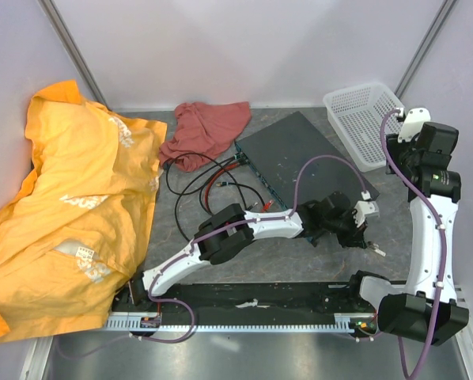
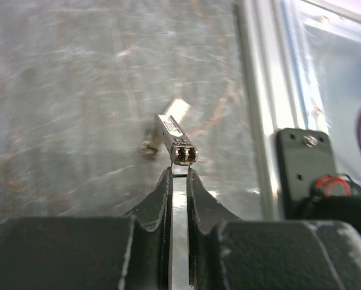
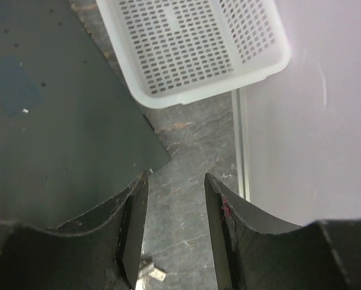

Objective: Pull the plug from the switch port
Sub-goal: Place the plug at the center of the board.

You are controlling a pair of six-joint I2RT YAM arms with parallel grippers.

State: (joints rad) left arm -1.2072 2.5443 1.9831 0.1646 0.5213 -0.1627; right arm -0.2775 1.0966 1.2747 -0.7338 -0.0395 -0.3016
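Metal plug (image 2: 175, 136) is hanging from the nearly closed tips of my left gripper (image 2: 179, 172), held by its wire latch; right gripper (image 3: 176, 176) is hovering half-open, empty.

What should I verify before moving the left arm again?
1. Plug out of the switch: ok. It hangs from the left gripper's fingertips, apart from the switch.
2. Left gripper clear of the plug: no. Its fingertips are nearly together on the plug's wire latch.
3. Right gripper free: ok. It is open with nothing between the fingers, above the switch's corner.
4. Cables seated at the switch's teal edge: cannot tell, too small.
5. Basket out of the way: ok, beside the switch, beyond the right gripper.
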